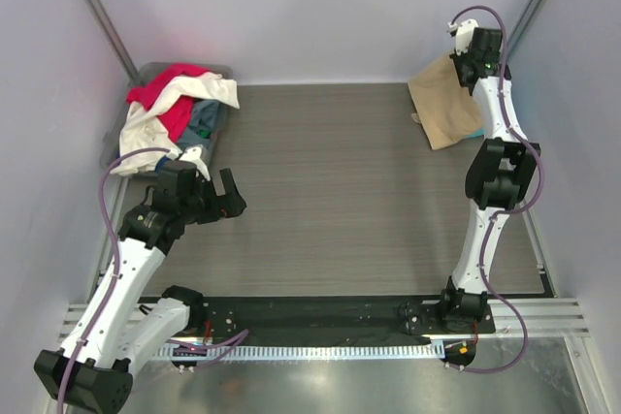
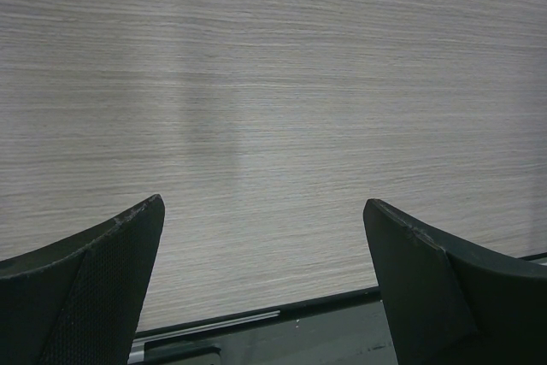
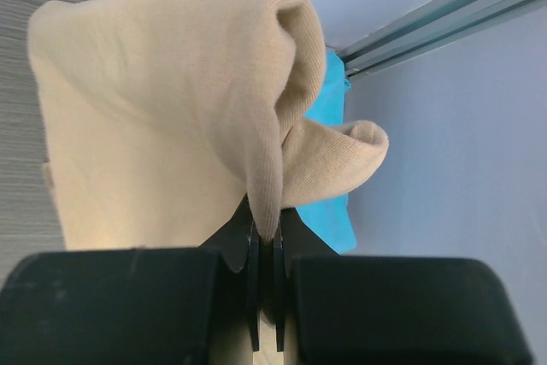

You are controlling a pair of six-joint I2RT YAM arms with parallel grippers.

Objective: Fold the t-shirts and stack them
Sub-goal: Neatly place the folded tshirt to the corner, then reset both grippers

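Observation:
A tan t-shirt (image 1: 441, 104) hangs at the back right, lifted by one pinched fold in my right gripper (image 1: 459, 63). In the right wrist view the jaws (image 3: 267, 232) are shut on that fold of the tan t-shirt (image 3: 154, 100). A turquoise t-shirt (image 3: 333, 126) lies under and behind it, and only its edge (image 1: 475, 131) shows from above. Red (image 1: 167, 87), white (image 1: 146, 125) and dark blue-grey (image 1: 204, 118) t-shirts are heaped at the back left. My left gripper (image 1: 233, 196) hovers over bare table just in front of that heap, open and holding nothing (image 2: 263, 203).
The heap of shirts spills out of a grey bin (image 1: 147, 70) in the back left corner. Grey walls close the table in on three sides, with metal rails in the corners. A black strip (image 2: 282, 331) runs along the table's near edge.

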